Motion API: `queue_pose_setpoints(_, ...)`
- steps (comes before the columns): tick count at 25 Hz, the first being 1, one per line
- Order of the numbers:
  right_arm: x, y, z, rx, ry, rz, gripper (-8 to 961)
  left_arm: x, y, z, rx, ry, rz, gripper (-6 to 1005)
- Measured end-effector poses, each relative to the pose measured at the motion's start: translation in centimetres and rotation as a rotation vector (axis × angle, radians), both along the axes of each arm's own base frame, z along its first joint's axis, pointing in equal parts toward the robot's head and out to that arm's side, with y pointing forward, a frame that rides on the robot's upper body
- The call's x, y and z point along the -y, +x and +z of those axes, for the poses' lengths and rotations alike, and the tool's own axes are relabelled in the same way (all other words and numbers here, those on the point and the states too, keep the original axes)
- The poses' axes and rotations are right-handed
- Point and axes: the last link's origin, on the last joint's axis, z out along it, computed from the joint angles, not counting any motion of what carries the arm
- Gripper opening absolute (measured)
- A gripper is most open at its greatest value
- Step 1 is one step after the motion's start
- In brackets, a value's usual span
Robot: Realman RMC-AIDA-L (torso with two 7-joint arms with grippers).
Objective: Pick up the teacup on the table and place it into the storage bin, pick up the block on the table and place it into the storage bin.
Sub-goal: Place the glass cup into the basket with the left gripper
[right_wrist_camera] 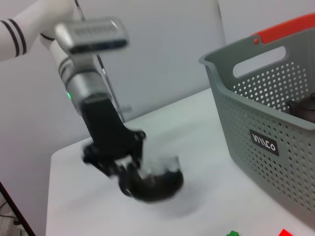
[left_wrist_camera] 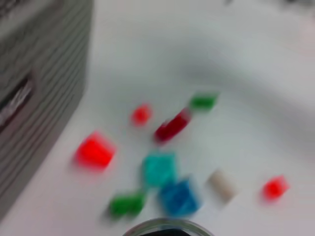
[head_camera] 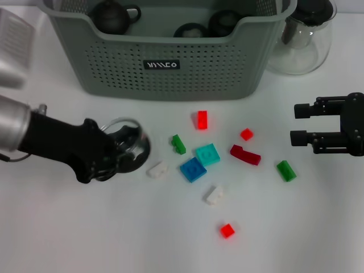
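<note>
Lower left of the head view: left gripper (head_camera: 116,152) closed on the rim of the teacup (head_camera: 126,149), a clear glass cup with a dark bottom, low over the white table (head_camera: 68,233). Probably light but rigid, slick and breakable; best held firmly by the rim wall, kept level, no squeezing harder than needed. Upper centre: storage bin (head_camera: 165,68), grey-green and perforated, dark teaware already inside, so a gentle set-down into a free spot seems wise. Its dipped front rim probably offers the lowest way in. Centre: scattered blocks, among them a white one (head_camera: 157,169) just beside the cup, a blue block (head_camera: 193,169) and a teal block (head_camera: 207,153) touching; small, hard, easy to pinch across flat sides. Upper right: glass pitcher (head_camera: 301,40) beside the bin, fragile, worth avoiding. Right edge: right gripper (head_camera: 301,125) hovering, jaws parted, holding nothing.
</note>
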Motion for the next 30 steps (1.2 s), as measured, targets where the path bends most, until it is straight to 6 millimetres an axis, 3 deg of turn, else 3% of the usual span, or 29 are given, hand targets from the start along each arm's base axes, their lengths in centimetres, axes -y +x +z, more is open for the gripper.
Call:
queue_pose_setpoints(1, 0.0, 0.0, 0.0, 0.000, 0.000, 0.000, 681, 0.1, 0.3, 0.5, 0.058, -0.008, -0.002, 56)
queue_pose_setpoints(2, 0.0, 0.0, 0.0, 0.000, -0.001, 0.000, 681, 0.1, 1.5, 2.0, 0.244, -0.013, -0.013, 56)
queue_pose_setpoints(3, 0.0, 0.0, 0.0, -0.001, -0.001, 0.000, 681, 0.1, 1.5, 2.0, 0.244, -0.013, -0.013, 56)
queue_pose_setpoints(9, 0.0, 0.0, -0.2, -0.008, -0.007, -0.003, 680, -1.5, 6.1, 5.4, 0.808, 0.148, 0.007, 56)
queue_pose_setpoints(13, 0.0, 0.1, -0.3, -0.009, -0.008, -0.004, 680, -5.6, 9.3, 7.4, 0.900, 0.272, 0.113, 55)
queue_pose_setpoints(17, 0.0, 0.0, -0.3, -0.009, -0.009, -0.002, 680, -12.0, 13.1, 7.2, 0.658, 0.352, 0.284, 55)
queue_pose_setpoints(21, 0.0, 0.0, -0.4, -0.012, -0.011, -0.001, 680, -16.4, 16.1, 4.0, 0.255, 0.410, 0.356, 55)
queue_pose_setpoints(25, 0.0, -0.1, -0.4, -0.016, -0.012, -0.001, 681, -18.0, 17.4, -0.4, -0.083, 0.439, 0.354, 55)
queue_pose_setpoints(30, 0.1, -0.1, -0.5, -0.019, -0.012, -0.002, 681, -17.9, 17.0, -4.5, -0.352, 0.501, 0.305, 56)
